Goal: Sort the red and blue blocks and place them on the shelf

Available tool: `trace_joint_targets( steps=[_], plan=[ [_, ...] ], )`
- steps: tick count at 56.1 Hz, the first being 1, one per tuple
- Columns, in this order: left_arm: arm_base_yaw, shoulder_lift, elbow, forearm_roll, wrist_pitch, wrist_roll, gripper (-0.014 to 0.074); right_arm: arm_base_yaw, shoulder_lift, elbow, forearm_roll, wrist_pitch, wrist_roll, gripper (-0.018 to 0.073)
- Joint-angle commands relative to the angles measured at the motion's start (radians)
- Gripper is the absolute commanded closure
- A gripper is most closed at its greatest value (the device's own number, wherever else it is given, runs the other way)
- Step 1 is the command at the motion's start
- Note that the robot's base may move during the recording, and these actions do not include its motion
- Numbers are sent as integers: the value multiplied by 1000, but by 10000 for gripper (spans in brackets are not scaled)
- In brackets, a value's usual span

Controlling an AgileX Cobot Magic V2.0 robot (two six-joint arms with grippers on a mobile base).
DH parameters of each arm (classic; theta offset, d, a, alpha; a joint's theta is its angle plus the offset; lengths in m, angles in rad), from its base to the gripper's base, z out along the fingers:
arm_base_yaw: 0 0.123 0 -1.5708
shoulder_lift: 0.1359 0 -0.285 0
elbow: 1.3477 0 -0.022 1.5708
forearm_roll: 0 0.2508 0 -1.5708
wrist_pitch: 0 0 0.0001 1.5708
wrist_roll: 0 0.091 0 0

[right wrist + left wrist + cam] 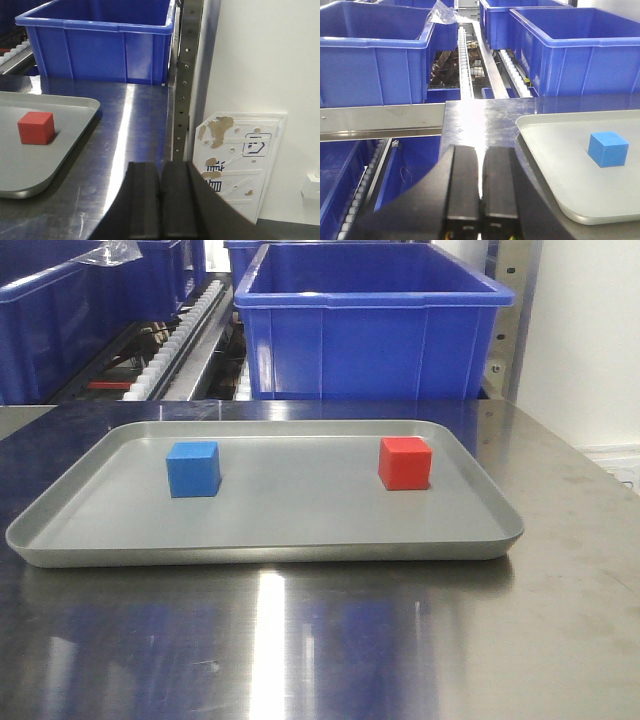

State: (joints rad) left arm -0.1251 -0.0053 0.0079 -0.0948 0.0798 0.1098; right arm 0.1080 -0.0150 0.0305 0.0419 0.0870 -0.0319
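Observation:
A blue block (193, 469) sits on the left of a shallow grey tray (260, 552), and a red block (405, 462) sits on its right. Both stand free. My left gripper (481, 150) is shut and empty, hovering over the steel table left of the tray (555, 165), with the blue block (608, 149) off to its right. My right gripper (161, 167) is shut and empty near the table's right edge, with the red block (35, 127) to its left on the tray (30, 170). The shelf's steel front rail (380, 120) and roller tracks (465, 65) lie behind the table. Neither gripper shows in the front view.
Large blue bins (370, 325) stand on the rack behind the tray, with more at the left (370, 55). A perforated upright post (185, 75) and a white wall with a stained panel (240, 155) bound the right side. The steel table (300, 640) extends in front.

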Motion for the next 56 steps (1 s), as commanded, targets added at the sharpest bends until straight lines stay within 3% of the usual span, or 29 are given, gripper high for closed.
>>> trace_joint_targets(
  steps=[1,20,34,41,56],
  plan=[
    [-6,-19,26,-2,-86,-9,516,0,-13,0,-10,-78,-8,500],
    [-6,-19,26,-2,-86,-9,516,0,-13,-7,-10,-73,-8,500],
    [-6,-19,26,-2,-86,-9,516,0,30,-133,-10,78,-8,500],
    [-6,-19,26,-2,-86,-9,516,0,133,-224,-10,151,-17,500],
    [-6,-19,26,-2,-86,-9,516,19,444,-408,-3,174,-107,500]
  ],
)
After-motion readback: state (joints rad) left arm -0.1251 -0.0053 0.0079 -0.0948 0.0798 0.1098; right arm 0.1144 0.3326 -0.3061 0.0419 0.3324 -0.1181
